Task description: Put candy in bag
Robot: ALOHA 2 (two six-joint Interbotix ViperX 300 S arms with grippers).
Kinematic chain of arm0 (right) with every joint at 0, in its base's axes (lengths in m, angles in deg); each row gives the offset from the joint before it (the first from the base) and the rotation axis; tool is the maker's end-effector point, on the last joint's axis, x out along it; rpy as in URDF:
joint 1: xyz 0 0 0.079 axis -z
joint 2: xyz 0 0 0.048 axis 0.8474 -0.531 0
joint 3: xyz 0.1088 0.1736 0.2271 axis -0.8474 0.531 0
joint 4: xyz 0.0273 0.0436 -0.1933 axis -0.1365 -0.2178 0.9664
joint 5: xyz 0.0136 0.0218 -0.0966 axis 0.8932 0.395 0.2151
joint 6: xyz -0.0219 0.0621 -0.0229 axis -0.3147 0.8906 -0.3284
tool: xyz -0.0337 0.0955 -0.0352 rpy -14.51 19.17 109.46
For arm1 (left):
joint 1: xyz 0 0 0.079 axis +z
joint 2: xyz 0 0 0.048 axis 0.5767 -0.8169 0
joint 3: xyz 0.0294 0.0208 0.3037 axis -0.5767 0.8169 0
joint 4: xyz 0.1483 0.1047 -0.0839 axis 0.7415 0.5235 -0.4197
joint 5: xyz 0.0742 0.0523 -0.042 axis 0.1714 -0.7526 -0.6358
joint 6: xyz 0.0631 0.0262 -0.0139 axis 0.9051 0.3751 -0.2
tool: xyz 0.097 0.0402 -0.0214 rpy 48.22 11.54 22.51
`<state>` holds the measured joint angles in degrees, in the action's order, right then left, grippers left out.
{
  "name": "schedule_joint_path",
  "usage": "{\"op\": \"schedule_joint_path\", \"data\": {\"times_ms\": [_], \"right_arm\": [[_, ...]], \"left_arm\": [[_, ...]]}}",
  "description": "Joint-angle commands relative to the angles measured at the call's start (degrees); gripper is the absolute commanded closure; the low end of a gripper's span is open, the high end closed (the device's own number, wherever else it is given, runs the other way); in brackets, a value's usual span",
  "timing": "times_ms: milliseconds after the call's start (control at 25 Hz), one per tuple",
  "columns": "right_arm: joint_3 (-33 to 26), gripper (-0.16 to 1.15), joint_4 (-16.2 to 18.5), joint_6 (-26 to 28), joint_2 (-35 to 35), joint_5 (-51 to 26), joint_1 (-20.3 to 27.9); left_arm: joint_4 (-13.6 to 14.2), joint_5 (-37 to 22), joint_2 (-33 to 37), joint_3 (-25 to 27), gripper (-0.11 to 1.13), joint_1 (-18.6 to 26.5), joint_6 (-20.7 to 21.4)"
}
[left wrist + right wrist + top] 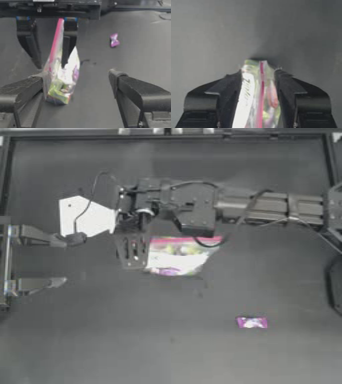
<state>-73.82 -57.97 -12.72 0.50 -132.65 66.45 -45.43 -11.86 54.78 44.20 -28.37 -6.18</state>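
The candy [252, 322] sits alone on the table [100, 338], well away from the bag [177, 255], which the right gripper [260, 72] pinches by its mouth, so the open left gripper [61, 260] could easily fumble it or find the mouth clamped flat.

Clear bag [179, 255] with pink-red strip, yellow-green and white contents; candy [252, 322] magenta with whitish centre

Right arm [267, 208]: grey metal links, black cable looped alongside, dark blocky wrist. Right gripper [130, 250]: black jaws, blue tabs at finger bases. Left gripper [63, 260]: grey, thick angular black fingers.
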Motion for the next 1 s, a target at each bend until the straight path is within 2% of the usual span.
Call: {"op": "schedule_joint_path", "data": {"times_ms": [40, 720, 1000], "right_arm": [[-1.41, 0.19, -0.09, -0.18, 1.41, 0.26, -0.18], [-1.23, 0.22, 0.09, -0.26, 1.41, 0.09, -0.26], [-1.14, 0.37, 0.09, -0.44, 1.41, 0.09, -0.26]], "left_arm": [[-0.09, 0.18, -0.18, -0.70, 0.03, 0.09, -0.09], [-0.09, 0.18, -0.18, -0.70, 0.03, 0.09, -0.09], [-0.09, 0.18, -0.18, -0.79, 0.03, 0.09, -0.09]]}}
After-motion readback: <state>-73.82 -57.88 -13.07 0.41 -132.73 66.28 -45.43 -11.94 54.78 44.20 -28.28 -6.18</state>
